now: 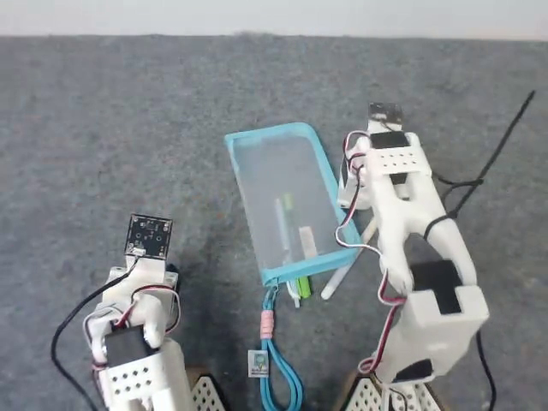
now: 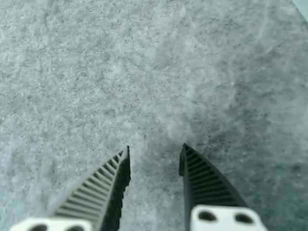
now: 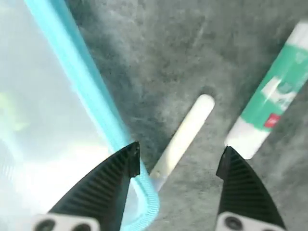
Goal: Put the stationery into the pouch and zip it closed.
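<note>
The translucent, turquoise-edged zip pouch [image 1: 274, 167] lies in the middle of the grey felt desk [image 2: 144, 72] with pens inside. Just beside its edge lie a cream stick [image 3: 185, 130] and a green-and-white tube [image 3: 274, 101]. The right jaws hang open above that edge and the stick. The left jaws hang open over bare desk, well apart.

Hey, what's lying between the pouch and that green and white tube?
A pale cream stick, between the blue edge of the pouch and the tube, in the right wrist view.

one teal pouch [image 1: 267, 134], two arms [image 1: 137, 368] [image 1: 411, 227], one cream stick [image 3: 185, 134], one green-and-white tube [image 3: 272, 98], one blue cord loop [image 1: 272, 377]
</note>
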`<state>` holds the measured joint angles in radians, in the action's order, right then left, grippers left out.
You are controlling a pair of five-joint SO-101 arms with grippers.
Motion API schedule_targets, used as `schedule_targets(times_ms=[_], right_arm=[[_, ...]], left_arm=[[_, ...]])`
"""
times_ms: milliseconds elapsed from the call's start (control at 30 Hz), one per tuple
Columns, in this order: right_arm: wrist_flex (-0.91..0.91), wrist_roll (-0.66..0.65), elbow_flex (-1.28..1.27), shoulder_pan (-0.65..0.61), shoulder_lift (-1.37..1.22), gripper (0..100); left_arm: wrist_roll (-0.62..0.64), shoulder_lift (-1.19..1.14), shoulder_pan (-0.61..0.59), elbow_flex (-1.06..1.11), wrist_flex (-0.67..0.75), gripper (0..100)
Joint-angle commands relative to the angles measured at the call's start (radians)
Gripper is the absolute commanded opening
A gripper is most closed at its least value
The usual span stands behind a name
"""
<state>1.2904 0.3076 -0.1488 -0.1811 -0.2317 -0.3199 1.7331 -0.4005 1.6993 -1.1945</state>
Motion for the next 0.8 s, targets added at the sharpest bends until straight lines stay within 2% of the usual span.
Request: schedule_targets(times_ms=[0,200,400,467,767], right_arm=[[0.010,0.091,0.051,0.038,-0.053,25.6],[-0.008,0.112,0.052,0.084,-0.133,25.0],[-0.027,0.109,0.052,0.101,-0.160,7.2],[-0.033,0.106,0.063,0.130,-0.156,4.3],[0.027,-0.212,0.419,0.229,-0.170,3.6]], left_arm=[[-0.008,0.015,-0.003,-0.010,0.038,16],[-0.008,0.015,-0.003,-0.010,0.038,16],[-0.008,0.015,-0.003,-0.010,0.038,16],[-0.008,0.015,-0.003,-0.010,0.038,16],[-0.008,0.015,-0.003,-0.010,0.038,16]])
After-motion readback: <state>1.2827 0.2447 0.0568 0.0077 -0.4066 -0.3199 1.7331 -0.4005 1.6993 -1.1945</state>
